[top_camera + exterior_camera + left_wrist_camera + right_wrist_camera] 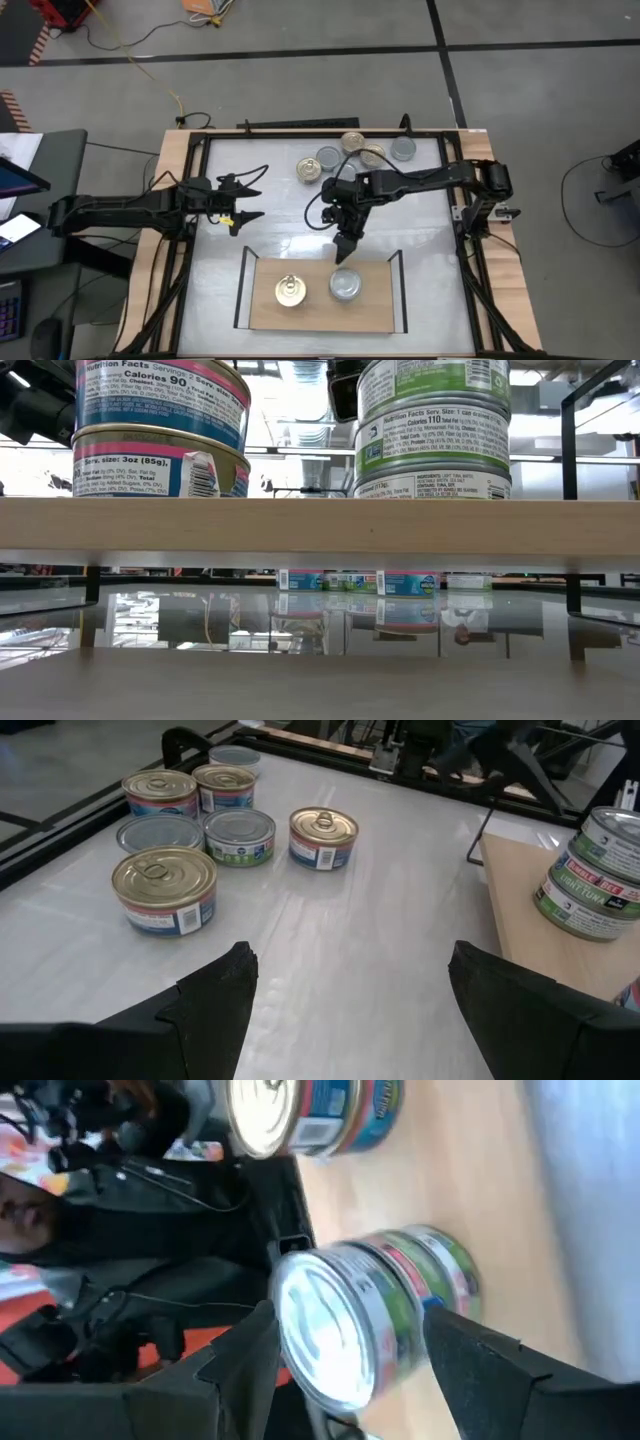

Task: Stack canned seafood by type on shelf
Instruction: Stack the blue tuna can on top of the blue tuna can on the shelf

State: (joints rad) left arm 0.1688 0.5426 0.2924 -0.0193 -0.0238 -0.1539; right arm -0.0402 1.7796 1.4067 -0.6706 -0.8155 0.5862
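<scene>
The shelf (320, 312) is a light wooden board near the table's front edge. Two stacks of canned seafood rest on it. A gold-lidded stack (291, 291) with blue and pink labels (160, 430) stands on its left. A silver-lidded stack (345, 284) with green labels (432, 430) stands beside it. My right gripper (346, 256) slants down just beyond the silver stack, open. In the right wrist view its fingers (240, 1370) frame the top tin (330, 1330) without clearly touching it. My left gripper (248, 200) waits open at the table's left.
Several loose tins (350, 152) with gold and silver lids sit grouped on the white tabletop near the far edge, also seen in the left wrist view (200, 830). Black metal uprights (398, 290) rise at both shelf ends. Bare tabletop (290, 225) lies between tins and shelf.
</scene>
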